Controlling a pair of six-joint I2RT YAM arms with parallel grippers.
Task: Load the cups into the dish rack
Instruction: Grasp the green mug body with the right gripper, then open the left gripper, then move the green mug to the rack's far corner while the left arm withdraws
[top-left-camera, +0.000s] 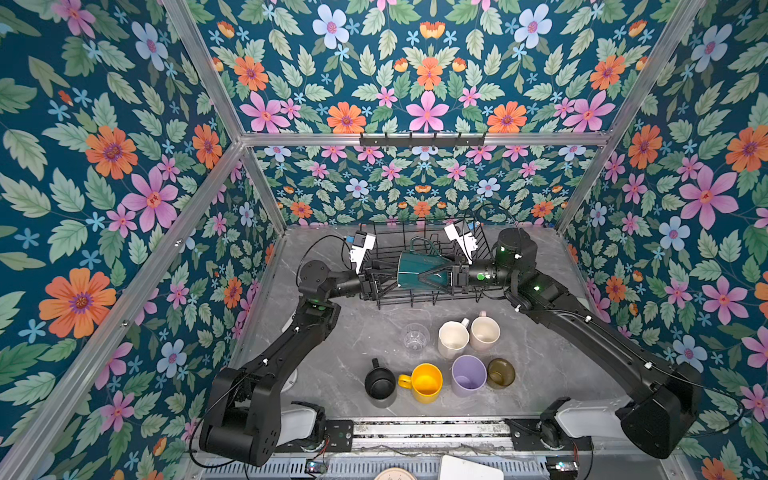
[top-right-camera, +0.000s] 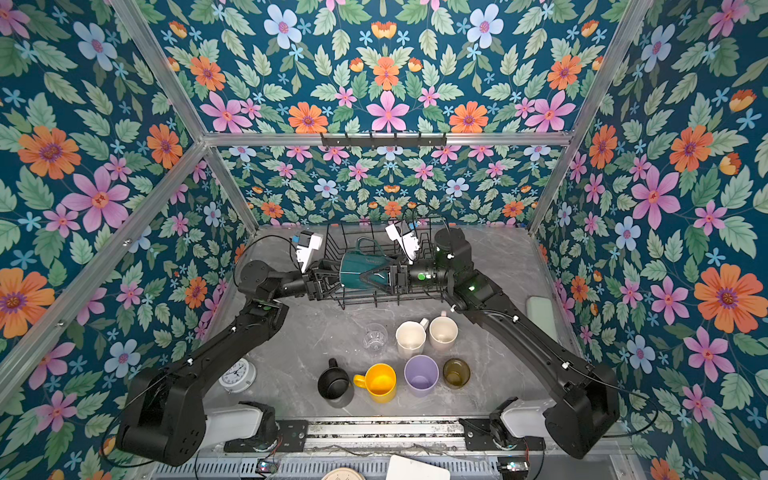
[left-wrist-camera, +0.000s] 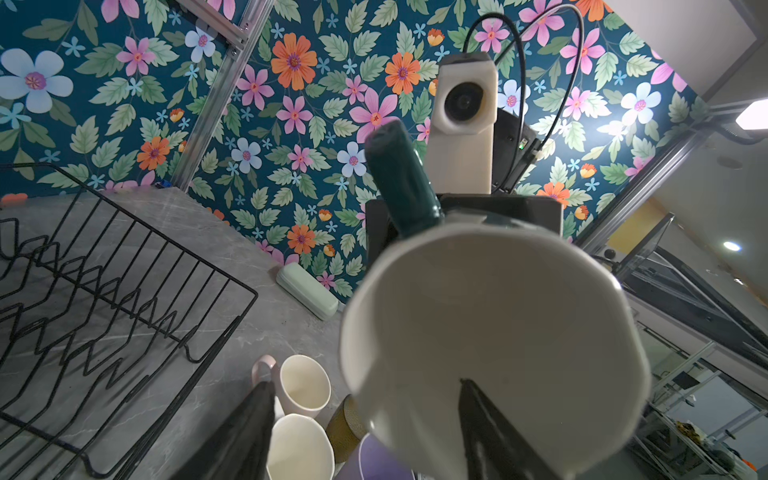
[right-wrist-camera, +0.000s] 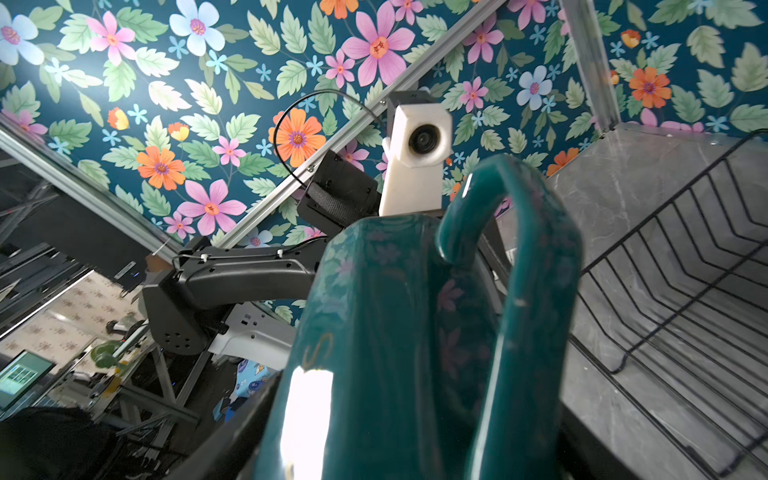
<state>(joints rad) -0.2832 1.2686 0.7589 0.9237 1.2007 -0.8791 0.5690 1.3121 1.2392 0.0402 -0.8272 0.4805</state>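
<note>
My right gripper (top-left-camera: 428, 276) is shut on the dark green mug (top-left-camera: 415, 270), holding it on its side above the black wire dish rack (top-left-camera: 415, 300). The mug's mouth faces my left gripper (left-wrist-camera: 365, 381), which is open. One finger (left-wrist-camera: 490, 436) is inside the white interior (left-wrist-camera: 494, 332) and the other (left-wrist-camera: 245, 436) stands clear outside the rim. Several cups stand upright on the table in front of the rack: clear glass (top-left-camera: 414, 337), white mug (top-left-camera: 452, 337), pale pink mug (top-left-camera: 484, 332), black mug (top-left-camera: 380, 382), yellow mug (top-left-camera: 424, 382), lavender tumbler (top-left-camera: 468, 374), amber glass (top-left-camera: 500, 372).
A small white clock (top-right-camera: 237, 376) sits under the left arm near the table's left edge. A pale green case (top-right-camera: 540, 316) lies by the right wall. A black hook rail (top-left-camera: 422, 139) is mounted high on the back wall.
</note>
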